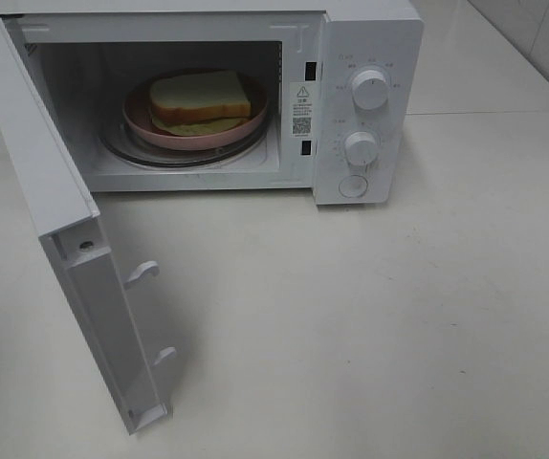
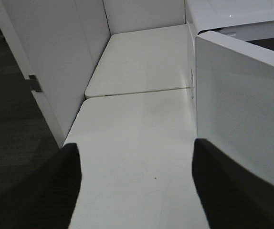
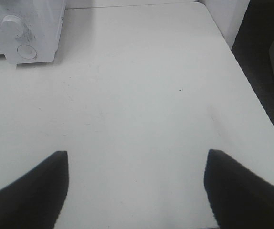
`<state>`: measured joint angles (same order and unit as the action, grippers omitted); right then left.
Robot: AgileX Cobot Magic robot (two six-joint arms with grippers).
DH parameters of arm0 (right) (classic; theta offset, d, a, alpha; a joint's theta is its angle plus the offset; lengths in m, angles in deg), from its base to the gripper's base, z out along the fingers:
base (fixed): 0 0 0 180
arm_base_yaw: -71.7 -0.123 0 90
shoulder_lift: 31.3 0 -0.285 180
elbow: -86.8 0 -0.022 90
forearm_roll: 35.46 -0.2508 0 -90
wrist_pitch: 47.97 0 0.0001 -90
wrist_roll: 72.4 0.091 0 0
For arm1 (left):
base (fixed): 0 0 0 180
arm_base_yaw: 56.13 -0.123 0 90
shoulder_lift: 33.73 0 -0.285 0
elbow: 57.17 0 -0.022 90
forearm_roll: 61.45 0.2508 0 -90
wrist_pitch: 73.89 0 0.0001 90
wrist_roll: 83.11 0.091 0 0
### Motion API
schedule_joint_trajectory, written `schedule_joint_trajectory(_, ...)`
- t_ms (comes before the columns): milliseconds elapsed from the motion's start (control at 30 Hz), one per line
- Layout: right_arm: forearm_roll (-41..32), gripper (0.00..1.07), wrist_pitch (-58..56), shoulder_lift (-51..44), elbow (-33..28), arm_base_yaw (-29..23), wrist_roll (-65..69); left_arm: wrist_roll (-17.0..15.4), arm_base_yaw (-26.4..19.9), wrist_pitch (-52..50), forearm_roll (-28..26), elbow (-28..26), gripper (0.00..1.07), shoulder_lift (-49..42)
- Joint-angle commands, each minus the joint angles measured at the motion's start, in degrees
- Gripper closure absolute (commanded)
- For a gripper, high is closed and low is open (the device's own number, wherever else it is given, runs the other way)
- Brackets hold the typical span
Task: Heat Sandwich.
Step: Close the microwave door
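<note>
The sandwich [image 1: 200, 98], white bread with a pale filling, lies on a round pink plate [image 1: 141, 122] inside the white microwave [image 1: 370, 38]. The microwave door [image 1: 54, 191] is swung wide open toward the front left. Neither arm shows in the exterior high view. In the left wrist view my left gripper [image 2: 137, 148] is open over bare table, with the outer face of the door [image 2: 242, 109] just beside one finger. My right gripper [image 3: 137, 155] is open and holds nothing, hovering over the table with the microwave's control panel [image 3: 27, 24] some way ahead.
The plate sits on a glass turntable [image 1: 121, 145]. The panel carries two knobs [image 1: 368, 89] [image 1: 361, 146] and a round button [image 1: 353, 185]. White partition walls [image 2: 56, 57] stand left of the table. The table edge [image 3: 251, 90] drops off to the right.
</note>
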<state>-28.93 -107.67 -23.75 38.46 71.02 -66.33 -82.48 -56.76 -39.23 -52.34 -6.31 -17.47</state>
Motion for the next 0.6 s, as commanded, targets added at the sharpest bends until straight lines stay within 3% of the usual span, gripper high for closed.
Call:
schedule_joint_trajectory(33, 0.2, 0.31, 0.2, -1.5, 0.0, 0.2, -0.3, 0.1, 0.0, -8.5, -1.9, 2.6, 0.57, 3.7)
schedule_joint_trajectory(233, 0.2, 0.31, 0.2, -1.5, 0.0, 0.2, -0.3, 0.1, 0.0, -20.1, -4.4, 5.8, 0.71, 10.4)
schedule_joint_trajectory(333, 0.2, 0.31, 0.2, -1.5, 0.0, 0.2, -0.3, 0.1, 0.0, -28.5, -5.2, 7.6, 0.84, 16.8)
schedule_joint_trajectory(600, 0.2, 0.31, 0.2, -1.5, 0.0, 0.2, -0.3, -1.2, 0.1, -40.6, -5.2, 8.3, 1.03, 30.9)
